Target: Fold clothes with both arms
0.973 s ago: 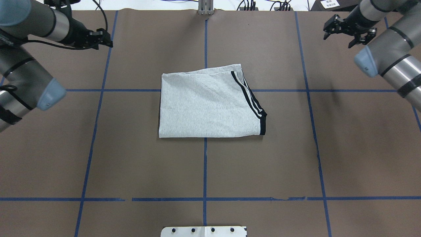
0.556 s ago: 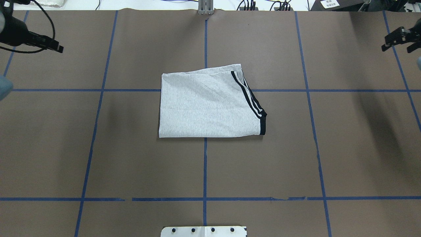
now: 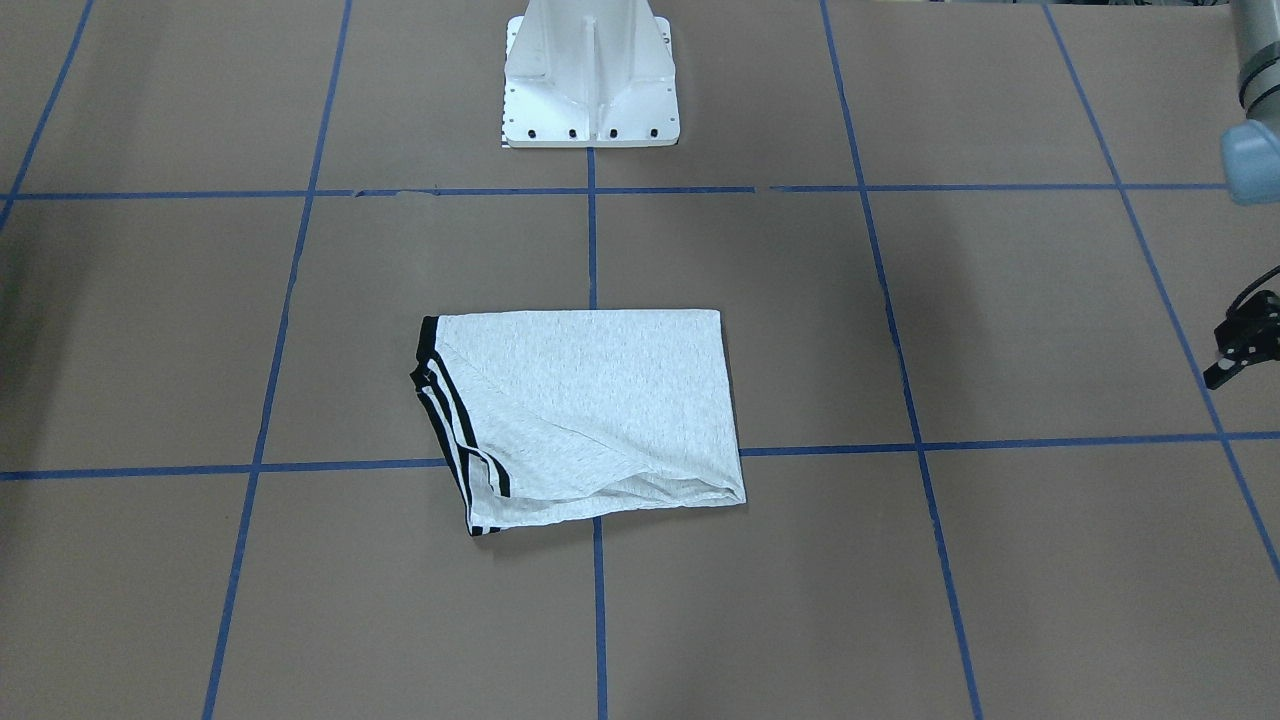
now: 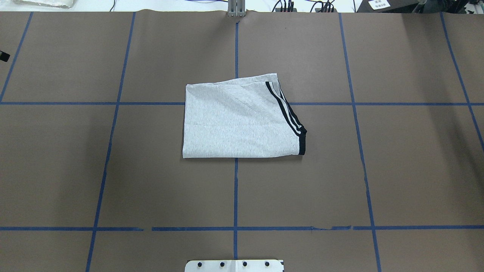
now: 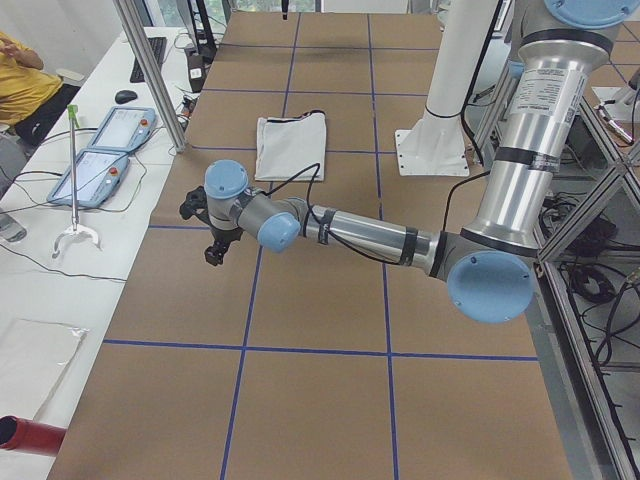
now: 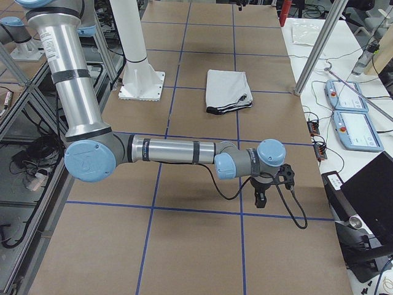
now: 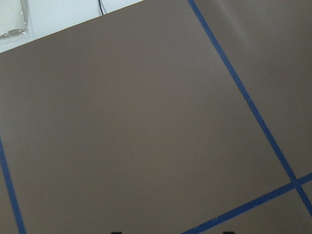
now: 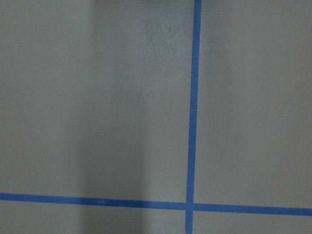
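The clothes are one light grey T-shirt (image 4: 238, 124), folded into a rough rectangle at the table's middle, with black stripes along its right edge. It also shows in the front-facing view (image 3: 590, 400) and small in both side views (image 5: 290, 148) (image 6: 228, 91). My left gripper (image 3: 1240, 350) hangs far off to the shirt's side, half cut by the frame edge, and also appears in the left side view (image 5: 214, 250); I cannot tell whether it is open or shut. My right gripper (image 6: 261, 198) shows in the right side view and small at the top edge of the left side view, well away from the shirt, state unclear. Both wrist views show bare brown table.
Blue tape lines grid the brown table cover. The white pedestal base (image 3: 590, 80) stands at the robot's edge. Two teach pendants (image 5: 100, 160) lie on the white side table beyond a metal post (image 5: 150, 70). A person's sleeve (image 5: 20, 85) shows there.
Both arms have swung outward, away from the shirt, and almost left the overhead view. The shirt has not moved.
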